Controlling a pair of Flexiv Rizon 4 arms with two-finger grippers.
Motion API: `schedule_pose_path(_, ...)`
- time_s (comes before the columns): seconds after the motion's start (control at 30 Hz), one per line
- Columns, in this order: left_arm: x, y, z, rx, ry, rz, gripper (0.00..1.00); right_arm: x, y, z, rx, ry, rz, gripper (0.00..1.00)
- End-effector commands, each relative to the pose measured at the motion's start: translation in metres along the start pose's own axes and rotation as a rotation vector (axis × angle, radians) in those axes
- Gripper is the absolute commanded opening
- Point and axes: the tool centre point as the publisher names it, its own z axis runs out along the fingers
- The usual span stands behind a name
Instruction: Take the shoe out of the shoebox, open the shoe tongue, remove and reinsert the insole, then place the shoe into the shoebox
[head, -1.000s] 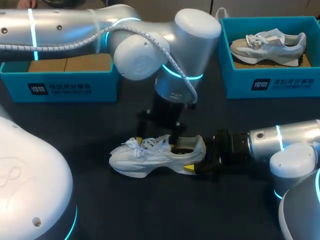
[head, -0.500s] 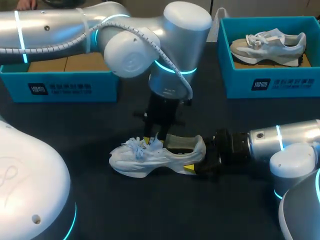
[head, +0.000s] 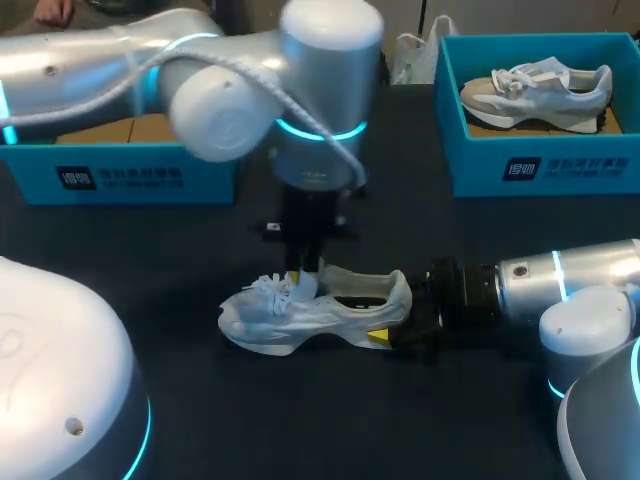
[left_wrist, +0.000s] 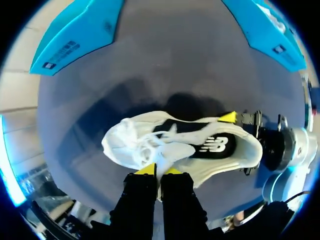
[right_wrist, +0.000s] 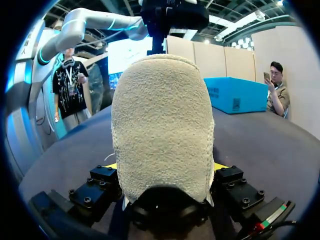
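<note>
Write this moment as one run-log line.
left gripper: shut on white fabric tongue | right gripper: shut on white lace-up sneaker heel | sneaker on black table

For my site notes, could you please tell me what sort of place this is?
Likely a robot test bench: left arm and right arm on one shoe, a dark table, a blue shoebox.

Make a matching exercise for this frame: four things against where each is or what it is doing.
Things:
1 white shoe
2 grey shoe
3 left claw
4 right claw

Places or states:
a in the right blue shoebox
b shut on the heel
c on the table
d shut on the tongue

Pairs: 1-c, 2-a, 3-d, 4-b
</note>
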Motion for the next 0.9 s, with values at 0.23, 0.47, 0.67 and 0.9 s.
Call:
schedule_pose_path(0.23, -0.082, 0.007, 0.020, -0.001, 0.295, -0.058, 0.00, 0.000, 0.001, 0.001, 0.007, 0.000, 0.001, 0.00)
schedule_pose_path(0.47, -0.096, 0.012, 0.036, -0.019, 0.306, -0.051, 0.00, 0.000, 0.001, 0.001, 0.007, 0.000, 0.001, 0.00)
schedule_pose_path(0.67, -0.101, 0.009, 0.065, -0.030, 0.246, -0.056, 0.00, 0.000, 0.001, 0.001, 0.007, 0.000, 0.001, 0.00)
schedule_pose_path(0.9, -0.110, 0.008, 0.083, -0.056, 0.202, -0.057, 0.49, 0.000, 0.001, 0.001, 0.007, 0.000, 0.001, 0.00)
